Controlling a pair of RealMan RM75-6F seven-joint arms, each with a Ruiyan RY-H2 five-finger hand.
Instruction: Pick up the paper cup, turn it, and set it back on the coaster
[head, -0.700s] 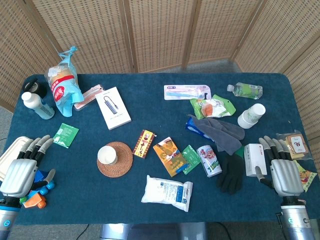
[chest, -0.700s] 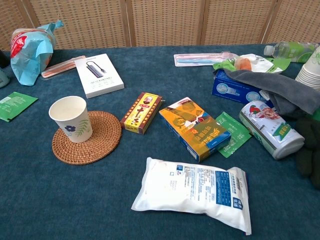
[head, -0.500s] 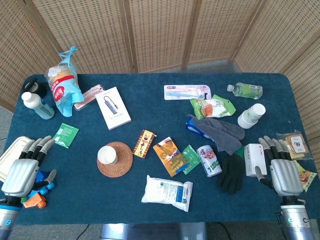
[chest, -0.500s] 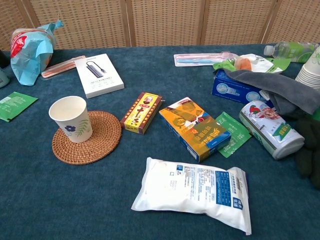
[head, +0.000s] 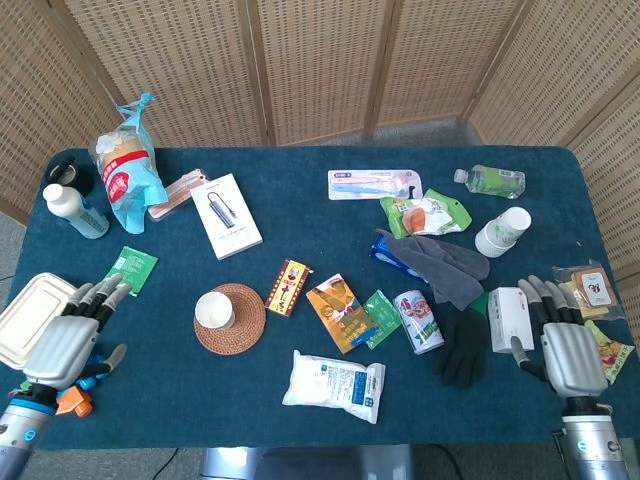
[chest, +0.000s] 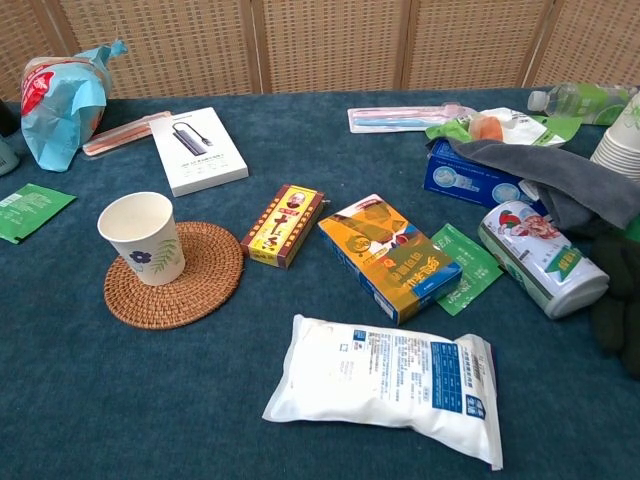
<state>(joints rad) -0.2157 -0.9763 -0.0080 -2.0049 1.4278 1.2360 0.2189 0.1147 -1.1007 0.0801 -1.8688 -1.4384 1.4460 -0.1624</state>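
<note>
A blue-carpeted tabletop (head: 300, 415) stands before woven rattan screens (head: 320, 65). The paper cup (chest: 142, 238) sits upright on the wicker coaster (chest: 200, 280). Left hand (head: 68, 345) and right hand (head: 570, 350) hover empty, fingers spread.

White flower-printed paper cup (chest: 143, 237) upright, mouth up, on round woven coaster (chest: 195, 286).

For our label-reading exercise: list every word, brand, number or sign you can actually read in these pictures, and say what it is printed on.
No text reads with certainty.
White pouch: blue block of print, too small to read.
Orange box: figure and lettering, blurred.
Small red-yellow box: characters, unreadable.
Can: lettering blurred.
White box: cable picture, caption too small.
Paper cup: flower motif only, no words.
</note>
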